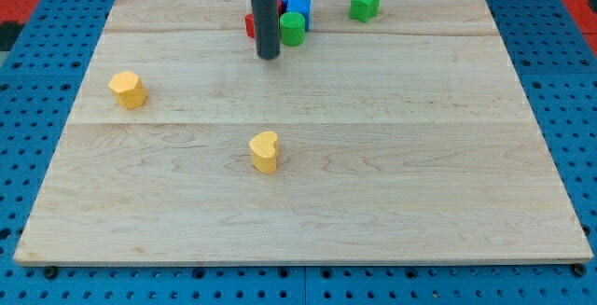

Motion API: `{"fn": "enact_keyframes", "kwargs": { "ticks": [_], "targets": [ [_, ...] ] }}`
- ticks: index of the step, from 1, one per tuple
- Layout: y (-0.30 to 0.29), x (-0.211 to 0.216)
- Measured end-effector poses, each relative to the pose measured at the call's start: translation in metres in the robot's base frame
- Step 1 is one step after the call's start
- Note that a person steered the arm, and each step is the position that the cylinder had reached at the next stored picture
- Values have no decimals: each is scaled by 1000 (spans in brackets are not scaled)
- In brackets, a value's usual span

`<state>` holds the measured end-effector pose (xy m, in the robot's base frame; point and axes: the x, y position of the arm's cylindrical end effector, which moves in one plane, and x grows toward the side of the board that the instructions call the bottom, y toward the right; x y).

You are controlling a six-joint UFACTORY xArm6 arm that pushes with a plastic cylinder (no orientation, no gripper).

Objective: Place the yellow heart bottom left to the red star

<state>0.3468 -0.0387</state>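
The dark rod stood near the top of the wooden desk (485, 156), my tip (269, 57) resting just below and left of a tight cluster of blocks: two red blocks (251, 25), one presumably the star and both partly hidden behind the rod, two blue blocks (297, 5) and a green round block (293, 29). The arm carried no hand, so there was nothing to open or close. The yellow heart (265, 151) sat well below the red blocks, toward the desk's middle, almost straight under the tip. A second yellow block (128, 90) lay far to the red blocks' lower left, and a green star (365, 4) to their right. The likely risks: a careless move of the rod could nudge the cluster and shift the red star itself; a push off the heart's centre could spin it wide; and the other yellow block could be mistaken for the heart.
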Motion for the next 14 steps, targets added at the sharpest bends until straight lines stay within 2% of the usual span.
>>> {"fn": "enact_keyframes", "kwargs": {
  "ticks": [1,3,4,7,8,9,10,11,12,13,14],
  "targets": [
    [43,56],
    [52,192],
    [2,191],
    [1,56],
    [1,24],
    [-6,57],
    [-22,41],
    [-22,2],
    [-22,-11],
    [-23,0],
    [-55,-8]
  ]
}}
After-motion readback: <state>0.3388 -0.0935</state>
